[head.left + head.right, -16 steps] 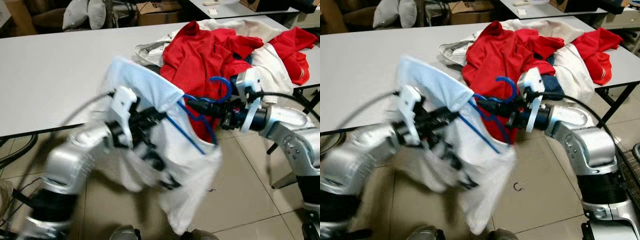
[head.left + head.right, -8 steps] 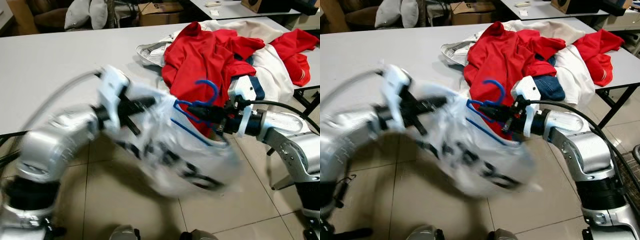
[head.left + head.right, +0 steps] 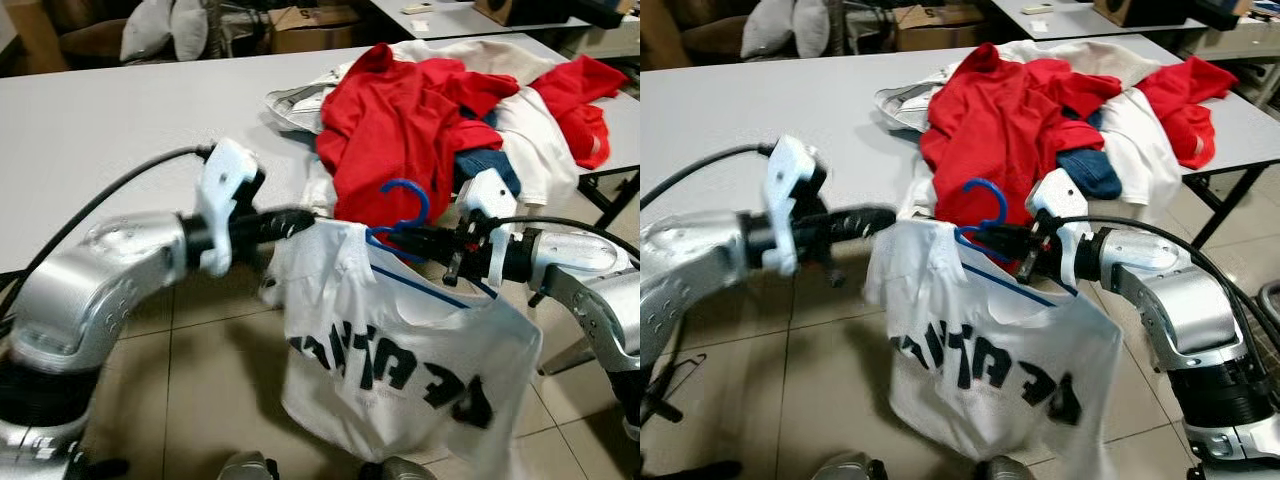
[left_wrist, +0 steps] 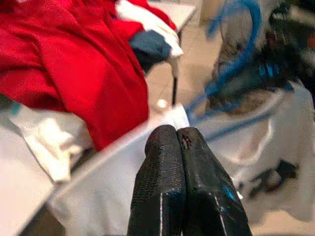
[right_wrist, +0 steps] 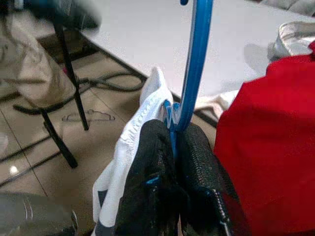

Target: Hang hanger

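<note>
Blue hanger (image 3: 405, 215), thin, stiff, likely slippery, sits inside limp white shirt (image 3: 400, 350), just before the table (image 3: 100, 130). Right gripper (image 3: 412, 238) clenched at its neck; left gripper (image 3: 303, 220) shut and empty beside shirt shoulder.

White shirt (image 3: 400, 350) on blue hanger (image 3: 405, 215) (only right gripper gripping)

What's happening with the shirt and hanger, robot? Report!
Right gripper shut on blue hanger. Left gripper shut and empty beside white shirt edge. Shirt half on hanger, clothes pile close behind.
</note>
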`<state>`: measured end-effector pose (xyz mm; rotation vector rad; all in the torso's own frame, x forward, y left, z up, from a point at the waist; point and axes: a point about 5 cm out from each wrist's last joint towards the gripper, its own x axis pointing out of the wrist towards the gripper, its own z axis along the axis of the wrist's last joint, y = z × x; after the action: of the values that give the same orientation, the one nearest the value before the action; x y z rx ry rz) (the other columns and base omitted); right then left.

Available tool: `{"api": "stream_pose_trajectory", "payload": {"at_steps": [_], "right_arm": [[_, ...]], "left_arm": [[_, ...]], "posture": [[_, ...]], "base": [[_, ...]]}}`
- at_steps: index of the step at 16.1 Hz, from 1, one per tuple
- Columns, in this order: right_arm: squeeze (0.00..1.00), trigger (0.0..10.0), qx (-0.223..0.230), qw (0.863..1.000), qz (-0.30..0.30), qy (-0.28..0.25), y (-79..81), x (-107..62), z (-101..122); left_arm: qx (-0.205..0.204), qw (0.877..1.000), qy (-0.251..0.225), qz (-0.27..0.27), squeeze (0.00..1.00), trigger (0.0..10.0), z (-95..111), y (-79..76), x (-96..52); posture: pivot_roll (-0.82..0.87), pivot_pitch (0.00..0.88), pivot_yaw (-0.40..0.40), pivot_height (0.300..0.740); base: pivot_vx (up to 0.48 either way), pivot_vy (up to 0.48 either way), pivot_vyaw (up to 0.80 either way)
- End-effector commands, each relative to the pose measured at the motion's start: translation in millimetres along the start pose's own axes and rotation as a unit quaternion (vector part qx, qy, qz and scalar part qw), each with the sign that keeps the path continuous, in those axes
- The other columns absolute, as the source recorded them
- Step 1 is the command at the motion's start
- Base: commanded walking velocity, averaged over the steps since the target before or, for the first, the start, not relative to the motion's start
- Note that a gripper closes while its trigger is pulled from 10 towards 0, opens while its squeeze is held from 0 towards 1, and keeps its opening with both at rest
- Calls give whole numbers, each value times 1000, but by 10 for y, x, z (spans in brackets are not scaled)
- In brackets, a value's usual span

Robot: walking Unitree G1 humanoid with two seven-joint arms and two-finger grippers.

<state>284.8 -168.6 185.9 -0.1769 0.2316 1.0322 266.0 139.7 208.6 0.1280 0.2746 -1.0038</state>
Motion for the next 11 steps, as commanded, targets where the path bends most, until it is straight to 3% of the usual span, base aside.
{"api": "stream_pose_trajectory", "payload": {"at_steps": [1, 2, 3, 4, 6, 7, 11], "right_arm": [[0, 10000, -6, 999, -3, -34, -35, -47, 151], [0, 10000, -1, 999, 3, -45, -36, -60, 172], [0, 10000, 4, 999, 7, -54, -40, -72, 182], [0, 10000, 8, 998, 8, -62, -54, -83, 190], [0, 10000, 11, 998, 6, -67, -65, -83, 204], [0, 10000, 13, 997, 6, -73, -67, -78, 224], [0, 10000, 13, 996, 10, -83, -56, -57, 266]], "left_arm": [[-7, 1000, 9, -9, 0, 10000, -46, -60, 27], [-39, 999, 3, -11, 0, 10000, -100, -103, 75], [-74, 997, -6, -11, 1000, 10000, -153, -142, 132], [-98, 995, -15, -6, 1000, 10000, -216, -191, 214], [-102, 994, -40, 0, 1000, 10000, -212, -208, 265], [-85, 995, -52, -2, 1000, 10000, -223, -215, 285], [-93, 994, -52, -10, 1000, 10000, -291, -243, 309]], "posture": [[-92, 0, -4, 740], [-91, 0, -7, 740], [-92, 0, -9, 740], [-94, 0, -11, 740], [-93, 0, -12, 740], [-94, 0, -14, 740], [-96, 0, -14, 740]], "base": [[0, 0, 0], [0, 0, 0], [0, 0, 0], [0, 0, 0], [0, 0, 0], [0, 0, 0], [0, 0, 0]]}}
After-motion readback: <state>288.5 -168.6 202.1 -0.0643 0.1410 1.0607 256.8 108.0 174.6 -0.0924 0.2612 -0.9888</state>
